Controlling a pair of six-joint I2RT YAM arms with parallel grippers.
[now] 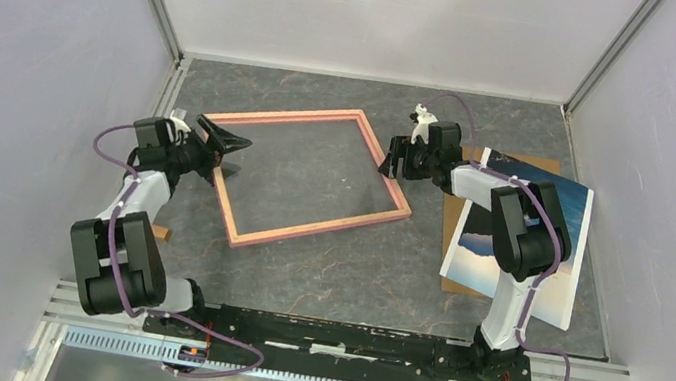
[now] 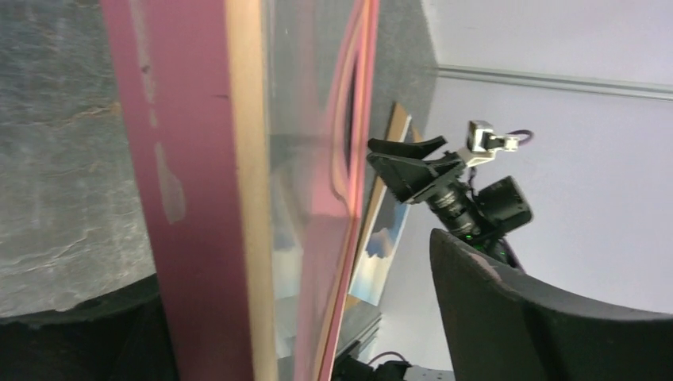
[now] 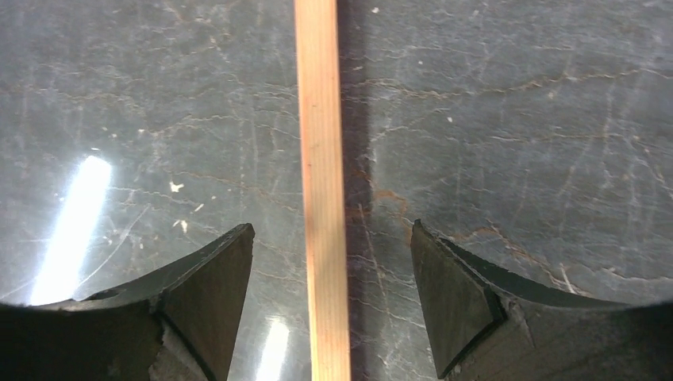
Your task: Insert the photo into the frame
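While the photo lies well off to the right on a brown board, partly under the right arm, the top view has both grippers at the frame: the left gripper at its left corner, the right gripper at its right rail. The left wrist view shows jaws wide astride a rail, not pinching. The right wrist view shows fingers spread either side of the rail, clear of it. The step looks like squaring the frame. Next, the photo must be fetched and lowered evenly inside the rails.
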